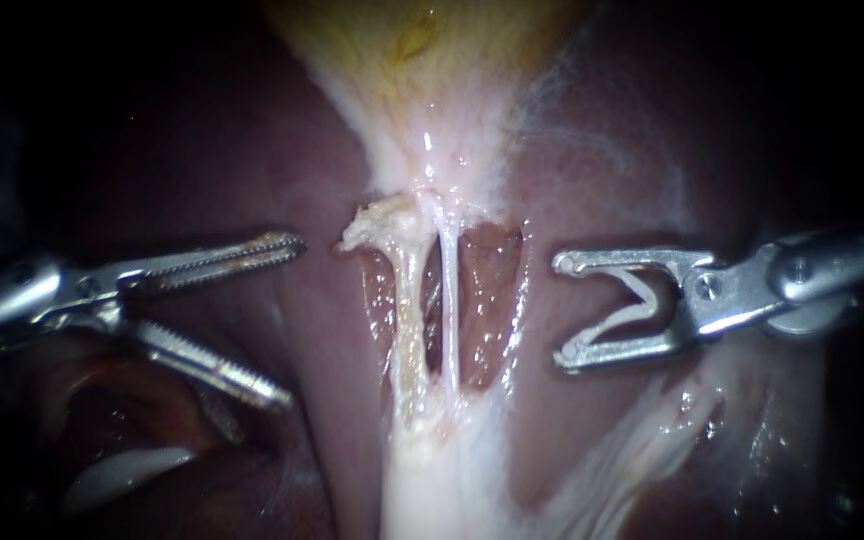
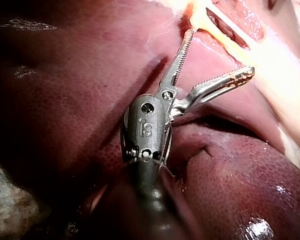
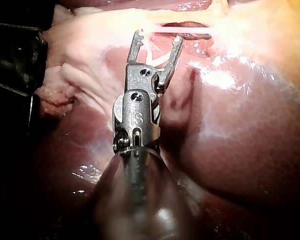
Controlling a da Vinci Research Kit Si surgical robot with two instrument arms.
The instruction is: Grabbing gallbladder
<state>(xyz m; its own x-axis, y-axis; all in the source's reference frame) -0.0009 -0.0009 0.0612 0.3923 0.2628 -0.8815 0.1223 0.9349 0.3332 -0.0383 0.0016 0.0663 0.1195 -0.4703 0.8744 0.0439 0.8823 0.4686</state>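
The yellowish gallbladder (image 1: 422, 50) lies at the top centre and narrows into white tissue. Below it two pale tubes (image 1: 449, 300) run downward across a dissected window in the liver (image 1: 202, 150). My left instrument (image 1: 287, 320) comes in from the left, its toothed jaws wide open and empty, left of the tubes. In the left wrist view my left instrument (image 2: 220, 55) has one jaw tip close to the yellowish tissue (image 2: 202, 20). My right instrument (image 1: 560, 308) stands right of the tubes with jaws open around a white V-shaped clip. In its wrist view my right instrument (image 3: 157, 42) is just short of the tubes (image 3: 190, 34).
Dark red liver surrounds the window on both sides. White sheets of tissue (image 1: 452, 480) spread below the tubes and toward the lower right. A pale glistening fold (image 1: 122, 475) lies at lower left under my left instrument.
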